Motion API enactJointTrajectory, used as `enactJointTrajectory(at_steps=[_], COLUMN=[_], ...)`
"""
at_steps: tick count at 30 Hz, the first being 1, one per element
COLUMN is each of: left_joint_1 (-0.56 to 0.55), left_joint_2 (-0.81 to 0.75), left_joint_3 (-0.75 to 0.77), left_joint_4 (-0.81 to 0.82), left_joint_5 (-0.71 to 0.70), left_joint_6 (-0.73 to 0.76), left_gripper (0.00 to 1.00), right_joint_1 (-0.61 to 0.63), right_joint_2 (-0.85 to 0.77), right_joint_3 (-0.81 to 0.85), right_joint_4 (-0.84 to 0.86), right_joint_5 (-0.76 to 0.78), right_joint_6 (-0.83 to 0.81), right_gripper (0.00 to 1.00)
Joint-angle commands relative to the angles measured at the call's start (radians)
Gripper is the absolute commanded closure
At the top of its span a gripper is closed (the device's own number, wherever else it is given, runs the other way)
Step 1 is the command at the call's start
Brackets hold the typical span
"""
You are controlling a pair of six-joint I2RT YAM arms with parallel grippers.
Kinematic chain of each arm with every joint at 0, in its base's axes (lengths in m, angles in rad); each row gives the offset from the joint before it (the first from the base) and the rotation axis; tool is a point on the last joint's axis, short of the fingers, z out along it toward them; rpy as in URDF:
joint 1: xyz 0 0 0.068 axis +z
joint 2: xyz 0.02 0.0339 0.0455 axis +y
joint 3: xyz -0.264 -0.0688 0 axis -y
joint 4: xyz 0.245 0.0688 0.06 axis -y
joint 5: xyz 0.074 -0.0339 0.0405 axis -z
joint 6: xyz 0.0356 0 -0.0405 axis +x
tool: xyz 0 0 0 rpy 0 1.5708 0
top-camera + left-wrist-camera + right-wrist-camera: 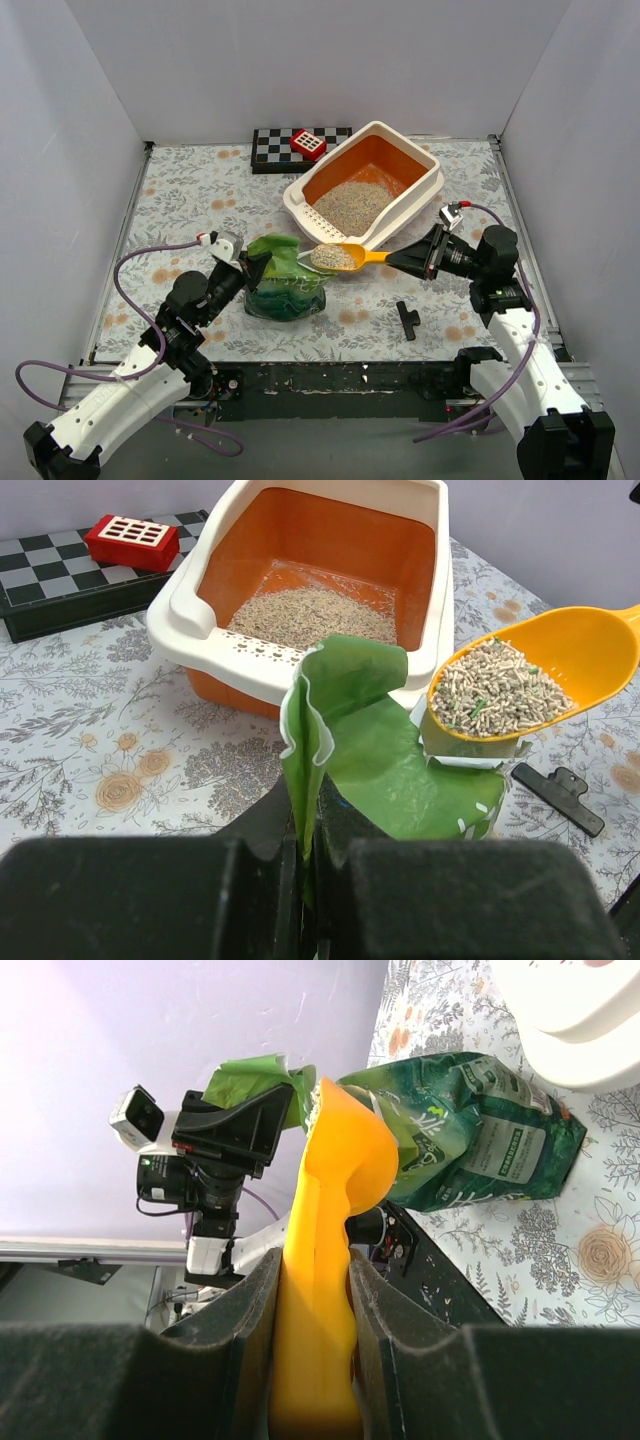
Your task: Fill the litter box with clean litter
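The litter box (pixel 425 165) stands at the back centre, cream rim and orange walls, with clean litter (pixel 350 203) heaped on its floor. In front of it stands a green bag (pixel 285 280). My left gripper (pixel 252 268) is shut on the bag's upper edge (pixel 310 730), pinching the folded film between its jaws. My right gripper (pixel 400 262) is shut on the handle of an orange-yellow scoop (pixel 340 257). The scoop bowl (pixel 570 650) is full of litter (pixel 495 690) and hangs over the bag's mouth, just short of the box's slotted edge (pixel 250 650).
A black-and-white checkerboard (pixel 290 148) with a red block (pixel 308 144) on it lies behind the box at the left. A black clip (pixel 407 319) lies on the flowered cloth near my right arm. White walls close in three sides.
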Motion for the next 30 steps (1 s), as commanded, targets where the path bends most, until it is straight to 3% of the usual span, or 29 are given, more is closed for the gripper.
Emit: enactJointTrajectory(at_steps=[1, 15, 23, 27, 30], left_joint_1=[0.005, 0.006, 0.006, 0.005, 0.006], left_joint_2=[0.008, 0.036, 0.039, 0.042, 0.039], left_joint_3=[0.013, 0.01, 0.008, 0.01, 0.01], left_joint_4=[-0.03, -0.031, -0.031, -0.037, -0.034], left_joint_5=[-0.071, -0.077, -0.088, -0.089, -0.088], left_joint_6=[0.005, 0.003, 0.009, 0.016, 0.016], left_gripper=[1.0, 1.0, 1.0, 1.0, 1.0], right_joint_1=[-0.001, -0.018, -0.088, -0.1, -0.1], right_joint_2=[0.04, 0.282, 0.449, 0.54, 0.613], right_joint_3=[0.072, 0.178, 0.271, 0.389, 0.556], right_joint_4=[0.155, 0.382, 0.374, 0.201, -0.078], right_joint_5=[-0.003, 0.046, 0.088, 0.133, 0.236], right_joint_6=[0.053, 0.131, 0.007, -0.185, -0.405], right_gripper=[0.99, 0.99, 0.99, 0.99, 0.99])
